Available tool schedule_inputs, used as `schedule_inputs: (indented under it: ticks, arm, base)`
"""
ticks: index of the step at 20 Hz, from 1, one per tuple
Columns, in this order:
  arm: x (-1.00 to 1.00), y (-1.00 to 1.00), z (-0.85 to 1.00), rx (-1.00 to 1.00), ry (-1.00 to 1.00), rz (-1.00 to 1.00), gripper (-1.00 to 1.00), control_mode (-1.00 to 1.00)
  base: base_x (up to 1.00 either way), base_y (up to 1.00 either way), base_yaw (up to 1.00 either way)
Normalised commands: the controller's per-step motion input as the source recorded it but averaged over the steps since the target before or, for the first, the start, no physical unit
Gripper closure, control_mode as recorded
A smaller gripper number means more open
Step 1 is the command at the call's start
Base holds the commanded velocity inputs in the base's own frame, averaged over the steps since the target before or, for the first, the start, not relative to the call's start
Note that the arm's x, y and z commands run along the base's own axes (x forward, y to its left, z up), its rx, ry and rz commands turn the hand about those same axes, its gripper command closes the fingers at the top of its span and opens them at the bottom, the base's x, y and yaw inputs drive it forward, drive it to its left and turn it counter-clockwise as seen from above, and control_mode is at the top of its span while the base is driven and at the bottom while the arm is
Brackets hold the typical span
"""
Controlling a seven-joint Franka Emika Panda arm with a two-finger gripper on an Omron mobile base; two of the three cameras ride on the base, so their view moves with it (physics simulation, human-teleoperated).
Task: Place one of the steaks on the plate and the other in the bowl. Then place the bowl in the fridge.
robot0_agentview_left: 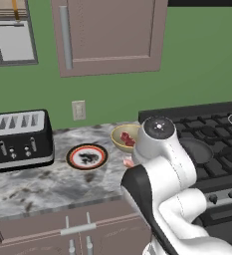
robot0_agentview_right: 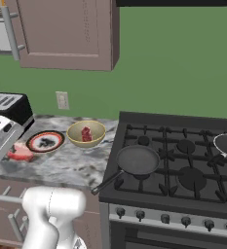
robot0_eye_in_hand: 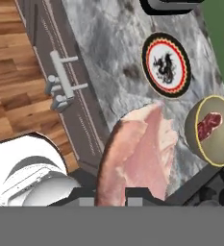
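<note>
Pale pink steak is pinched between the fingers, raised over the marble counter. Beyond the fingers lie the plate and the bowl, with the red steak held inside it.

Even, bright, shadowless rendered light with no evident source, flat green wall, soft sheen on the white arm, no glare, coarse low-resolution texture on the marble counter, pale steak large and slightly soft in the hand view, edges undistorted
</note>
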Motion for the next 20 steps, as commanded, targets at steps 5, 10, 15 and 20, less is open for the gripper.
schedule_inputs:
  ticks: [5, 10, 15, 20]
  arm:
    - [0.55, 0.49, -0.09, 0.0, -0.04, 0.42, 1.0, -1.0]
    - [0.82, 0.0, -0.33, -0.01, -0.14, 0.16, 1.0, -1.0]
    - [0.8, 0.17, -0.35, -0.13, -0.02, 0.0, 1.0, -1.0]
    - [0.91, 0.0, -0.19, -0.06, 0.01, 0.0, 1.0, -1.0]
  base:
    - [0.0, 0.0, 0.0]
    - [0.0, 0.0, 0.0]
    - [0.0, 0.0, 0.0]
    - [0.0, 0.0, 0.0]
